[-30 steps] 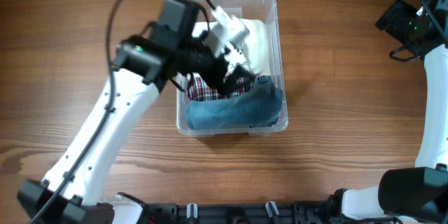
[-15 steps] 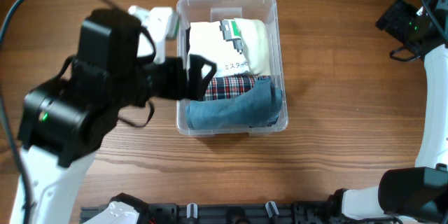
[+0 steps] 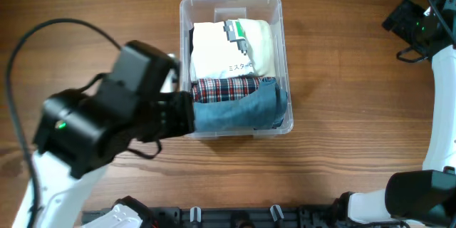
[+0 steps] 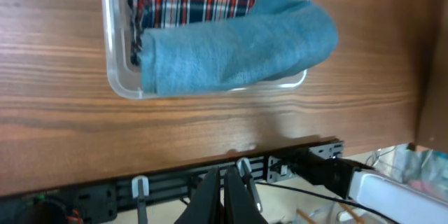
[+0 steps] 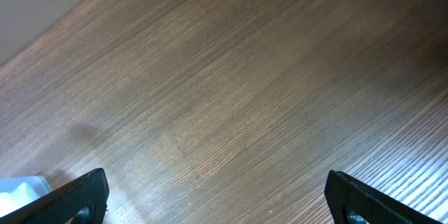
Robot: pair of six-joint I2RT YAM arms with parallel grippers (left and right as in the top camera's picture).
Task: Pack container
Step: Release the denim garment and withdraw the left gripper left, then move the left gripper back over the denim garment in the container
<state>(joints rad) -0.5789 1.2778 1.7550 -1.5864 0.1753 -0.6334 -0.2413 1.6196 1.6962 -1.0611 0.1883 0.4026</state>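
Container (image 3: 231,1): clear plastic, rectangular, rounded rim; near left end effector (image 4: 224,182), clenched empty. Right end effector (image 5: 213,199) released, well apart.

Left end effector (image 4: 224,194) fingers pressed together, empty; right end effector (image 5: 215,197) fingers spread wide, empty.

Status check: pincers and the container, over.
Left pincer shut, empty, outside container. Right pincer open over table. Container holds white cloth, plaid cloth, blue cloth. Nothing blocking.
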